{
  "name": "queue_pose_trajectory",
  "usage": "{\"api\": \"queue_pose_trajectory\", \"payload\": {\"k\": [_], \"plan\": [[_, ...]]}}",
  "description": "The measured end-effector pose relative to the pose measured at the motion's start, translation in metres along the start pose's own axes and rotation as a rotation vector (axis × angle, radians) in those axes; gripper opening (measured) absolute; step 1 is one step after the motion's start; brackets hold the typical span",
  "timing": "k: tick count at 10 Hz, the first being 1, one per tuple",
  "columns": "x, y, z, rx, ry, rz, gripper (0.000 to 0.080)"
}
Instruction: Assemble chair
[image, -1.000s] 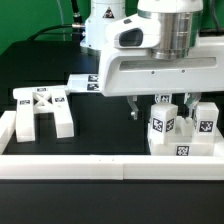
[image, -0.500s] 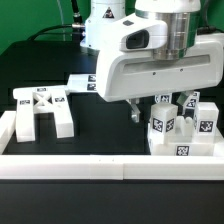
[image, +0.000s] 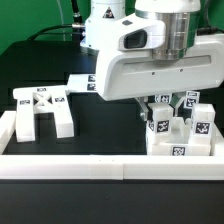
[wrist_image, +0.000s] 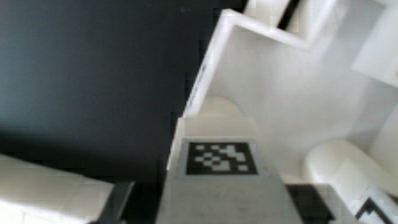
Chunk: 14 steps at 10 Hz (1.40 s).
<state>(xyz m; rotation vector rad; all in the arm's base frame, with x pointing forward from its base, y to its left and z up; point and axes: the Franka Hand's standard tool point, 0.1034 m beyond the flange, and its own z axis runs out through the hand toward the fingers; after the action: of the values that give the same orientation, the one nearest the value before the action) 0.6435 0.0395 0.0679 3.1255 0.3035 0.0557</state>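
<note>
**Desk** (image: 110, 125): one, black, bounded in front by one white rail (image: 100, 168), judged a stop against which parts are squared.

**Chair frame** (image: 40, 108): one, cross-braced, lying at the exterior view's left, well apart from the work and apparently awaiting its turn.

**Seat block** (image: 185, 148): one, at the exterior view's right, touching the rail.

**Legs** (image: 200, 125): two counted at the block.

**Claw** (image: 160, 110): clenched on the nearest leg (image: 160, 123), judged ready for turning it in place.

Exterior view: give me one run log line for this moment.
gripper: shut on chair leg | frame: lying apart, exterior view's left | step: grasp
</note>
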Motion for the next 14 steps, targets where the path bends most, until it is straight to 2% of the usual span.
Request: {"api": "queue_pose_trajectory", "payload": {"k": [3,5,10,11,12,13,14], "plan": [[0.0,0.0,0.0,0.001,0.0,0.218,0.0289],[-0.001,0.001,0.0,0.011,0.0,0.422,0.0289],[-0.002,0.01,0.0,0.002,0.001,0.73,0.0291],[-0.001,0.009,0.0,0.003,0.001,0.74,0.0384],[-0.002,0.009,0.0,0.003,0.001,0.736,0.0521],[-0.002,0.009,0.0,0.003,0.001,0.736,0.0622],[-0.001,0.009,0.0,0.003,0.001,0.736,0.0622]]}}
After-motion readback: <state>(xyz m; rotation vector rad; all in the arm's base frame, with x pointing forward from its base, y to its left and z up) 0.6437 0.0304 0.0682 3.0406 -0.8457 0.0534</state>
